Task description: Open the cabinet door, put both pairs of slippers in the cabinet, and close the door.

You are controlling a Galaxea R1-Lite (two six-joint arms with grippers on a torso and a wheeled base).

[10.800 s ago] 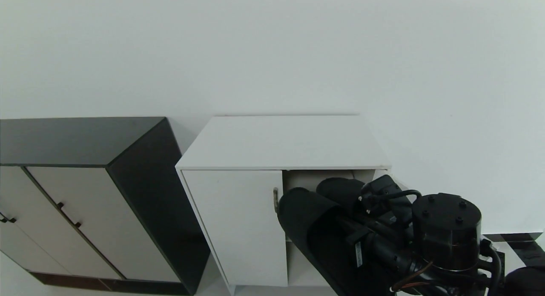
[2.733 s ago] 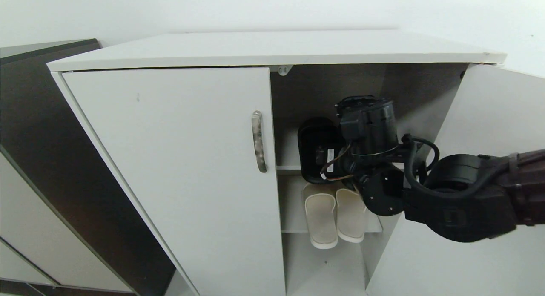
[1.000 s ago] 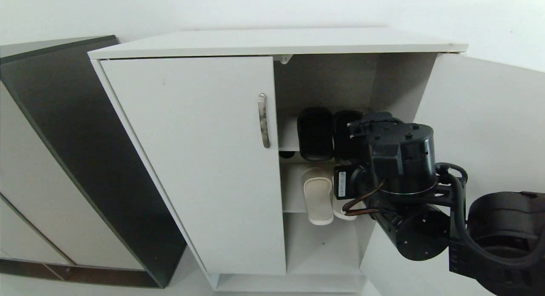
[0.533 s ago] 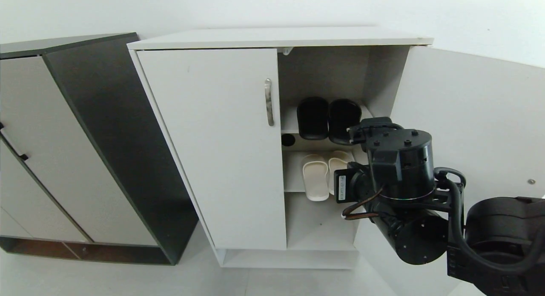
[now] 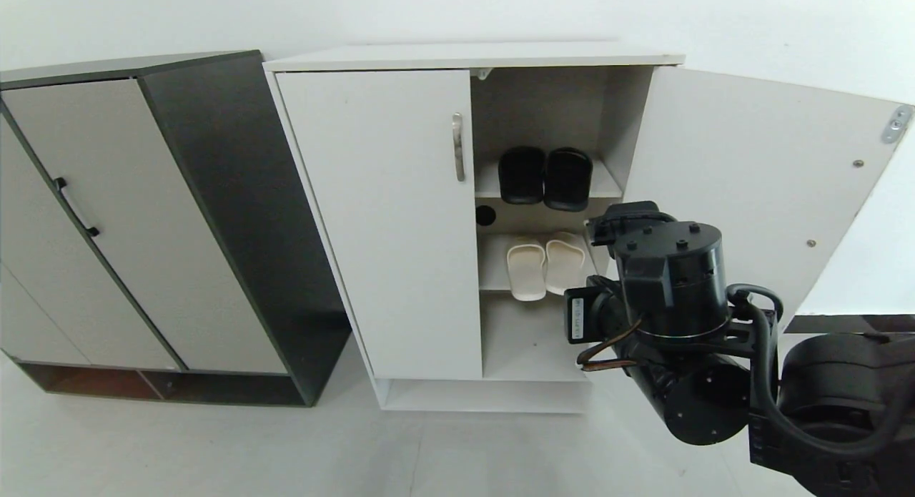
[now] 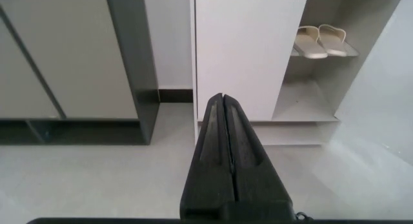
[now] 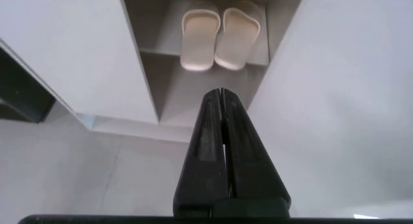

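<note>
Though earlier inside cabinet (image 5: pixel 472 56), right pincer (image 7: pixel 223 91) now outside.

Your right arm (image 5: pixel 672 297) sits low at the near right in the head view. Its forearm comes in from the right edge, and the round wrist housing is raised toward the far side. Your right gripper (image 7: pixel 222 93) has both fingers pressed flat together with nothing between them. Your left gripper (image 6: pixel 223 98) is the same, fingers closed tight and empty, angled forward and down.
</note>
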